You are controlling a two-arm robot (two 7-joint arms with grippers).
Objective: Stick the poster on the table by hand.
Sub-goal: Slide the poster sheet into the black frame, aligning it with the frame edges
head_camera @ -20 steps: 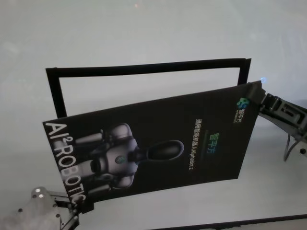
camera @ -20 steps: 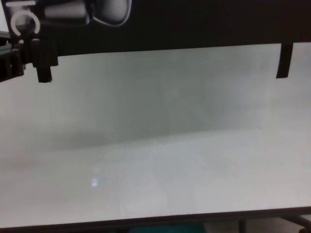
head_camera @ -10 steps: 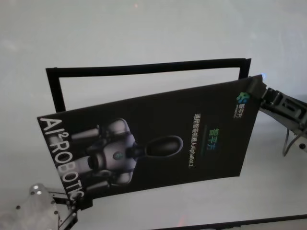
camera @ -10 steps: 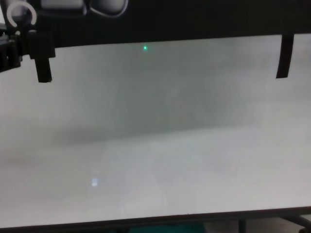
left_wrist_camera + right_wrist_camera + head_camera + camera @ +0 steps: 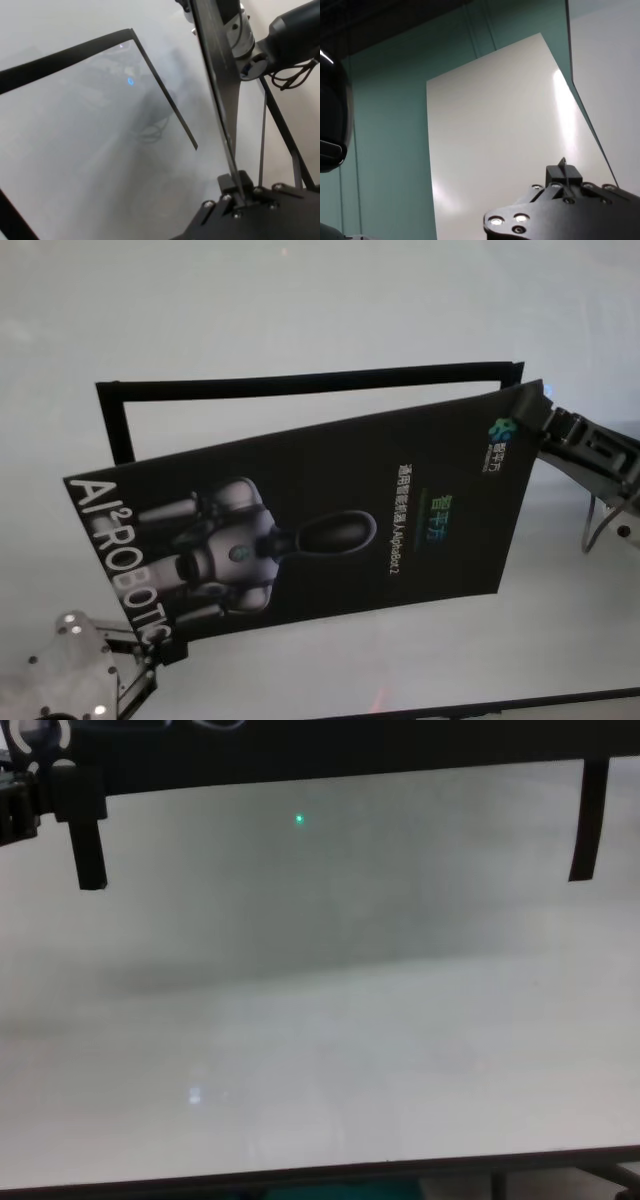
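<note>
The poster (image 5: 330,520), glossy black with a silver robot figure and white letters, hangs tilted above the white table (image 5: 300,310). My left gripper (image 5: 165,648) is shut on its near left corner. The right gripper (image 5: 540,420) is shut on the far right corner. In the left wrist view the poster (image 5: 215,85) shows edge-on, pinched in the left gripper (image 5: 239,195). The right wrist view shows the right gripper (image 5: 563,180) clamped on a thin sheet edge. In the chest view the poster's printed face fills the top, over the table (image 5: 320,1040).
A black rectangular outline (image 5: 300,383) is marked on the table, partly under the poster; its sides show in the chest view (image 5: 585,820) and the left wrist view (image 5: 165,100). The table's near edge (image 5: 320,1175) runs along the bottom. The right arm (image 5: 295,35) shows beyond the sheet.
The poster's near left corner has shifted left and away from me with the left gripper. In the chest view its lower edge has risen, uncovering more of the outline's sides.
</note>
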